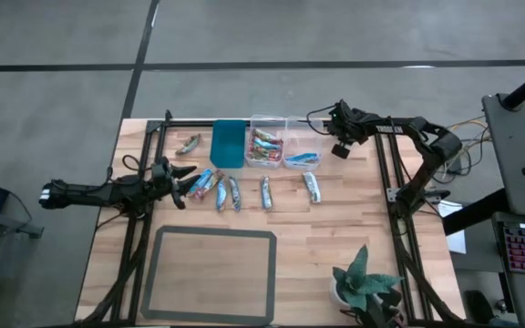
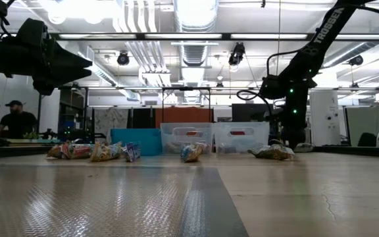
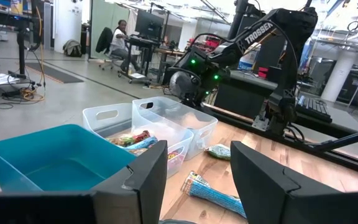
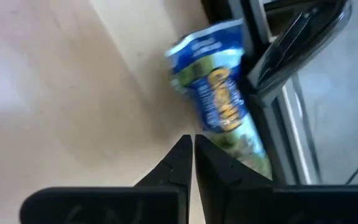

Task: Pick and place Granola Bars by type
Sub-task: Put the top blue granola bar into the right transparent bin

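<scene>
Granola bar (image 4: 219,102) just beyond right tool (image 4: 193,160) tips

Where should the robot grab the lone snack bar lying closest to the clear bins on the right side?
Probably across the middle of that bar, coming straight down from above. It lies flat on the wooden table with bare wood all around, its length pointing away from the clear bin. Fingers closing on its two long edges suit its narrow shape; the crimped ends look thin and slippery.

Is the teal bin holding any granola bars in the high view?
No: the teal bin shows only its bare blue floor, while bars lie in the clear bins beside it.
</scene>
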{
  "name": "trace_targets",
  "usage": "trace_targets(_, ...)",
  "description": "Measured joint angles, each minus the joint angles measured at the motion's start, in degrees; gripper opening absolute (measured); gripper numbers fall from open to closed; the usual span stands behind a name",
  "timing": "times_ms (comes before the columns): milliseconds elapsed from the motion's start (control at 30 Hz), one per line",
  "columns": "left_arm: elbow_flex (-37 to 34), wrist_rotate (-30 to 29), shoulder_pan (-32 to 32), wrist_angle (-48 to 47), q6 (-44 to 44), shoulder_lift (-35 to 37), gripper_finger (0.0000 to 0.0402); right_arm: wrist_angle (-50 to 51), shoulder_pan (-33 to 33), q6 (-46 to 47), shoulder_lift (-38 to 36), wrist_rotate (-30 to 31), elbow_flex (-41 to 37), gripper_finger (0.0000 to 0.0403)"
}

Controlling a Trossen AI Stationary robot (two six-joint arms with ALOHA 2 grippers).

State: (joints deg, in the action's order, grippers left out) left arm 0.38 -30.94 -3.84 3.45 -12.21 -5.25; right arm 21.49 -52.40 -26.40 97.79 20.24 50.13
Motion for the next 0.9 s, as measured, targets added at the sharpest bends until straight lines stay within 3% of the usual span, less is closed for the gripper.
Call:
trace_targets(500,0.0,0.0,0.0,0.0,0.0,0.0,0.0158,4.0,0.4,2.1,-6.0,-0.8,0.0,0.0008)
trace_targets(900,0.0,0.0,0.0,0.0,0.0,0.0,0.0158,19.9,0.6,39.5,-17.9,-1.2,0.1,0.0008)
